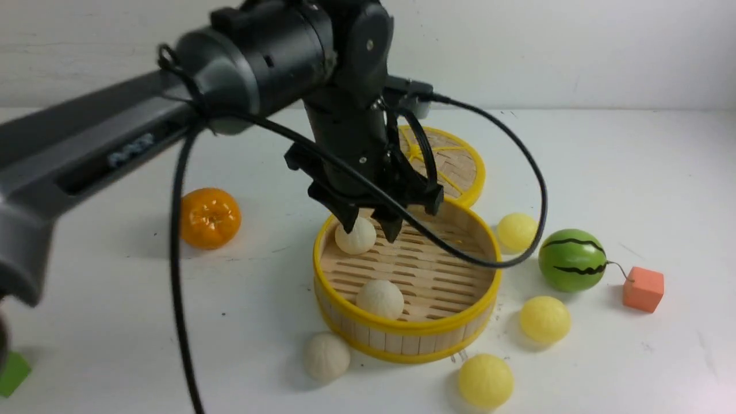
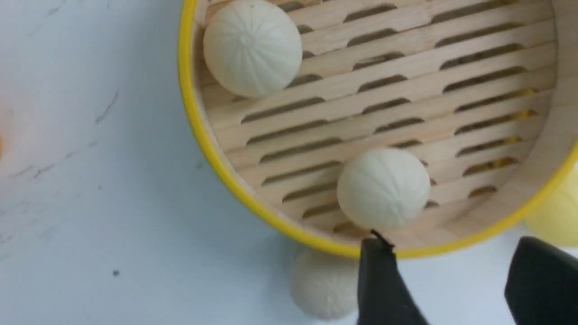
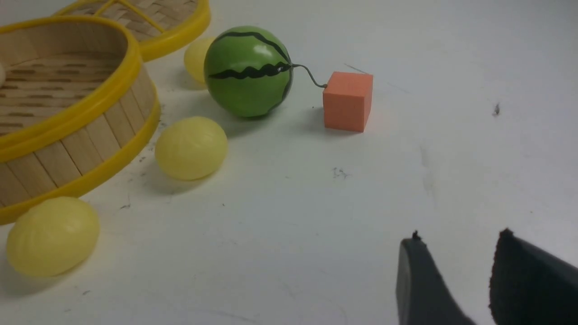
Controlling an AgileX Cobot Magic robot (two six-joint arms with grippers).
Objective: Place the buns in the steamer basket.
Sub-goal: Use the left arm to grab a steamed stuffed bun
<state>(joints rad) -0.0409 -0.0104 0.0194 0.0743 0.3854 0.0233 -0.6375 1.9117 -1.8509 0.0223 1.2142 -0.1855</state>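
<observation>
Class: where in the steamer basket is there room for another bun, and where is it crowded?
Free: in the steamer basket, slat floor from centre to right wall. Crowded: left side, with the far off-white bun under the left gripper and the near off-white bun by the front wall.

The white table [image 1: 632, 172] holds steamer basket [image 1: 402, 340], lid [image 1: 463, 167], orange [image 1: 210, 218], watermelon ball [image 1: 572, 260], cube [image 1: 643, 289] and four loose buns [image 1: 326, 356] [image 1: 486, 380] [image 1: 544, 319] [image 1: 517, 231].

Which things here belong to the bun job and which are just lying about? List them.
Job:
steamer basket
far white bun, inside it
near white bun, inside it
outside white bun
back yellow bun
middle yellow bun
front yellow bun

Lying about:
orange
watermelon ball
orange cube
woven lid
green block
</observation>
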